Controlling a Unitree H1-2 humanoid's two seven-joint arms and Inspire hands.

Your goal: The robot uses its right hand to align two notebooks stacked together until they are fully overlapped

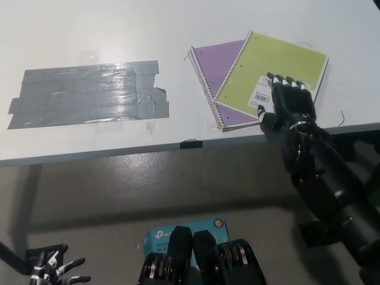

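Observation:
A green spiral notebook (277, 66) lies crooked on top of a purple spiral notebook (219, 66) near the white table's front edge. The purple one sticks out to the left and at the front. My black right hand (287, 104) is held just above the green notebook's front right part, over its white label, fingers spread and open. My white left hand (56, 272) is at the bottom left of the view, in front of the table at about the height of its top, fingers apart.
A large patch of grey tape (89, 93) covers the table (178, 24) to the left of the notebooks. A small black mark (190, 143) sits on the table's front edge. A teal box (184, 231) lies on the floor below.

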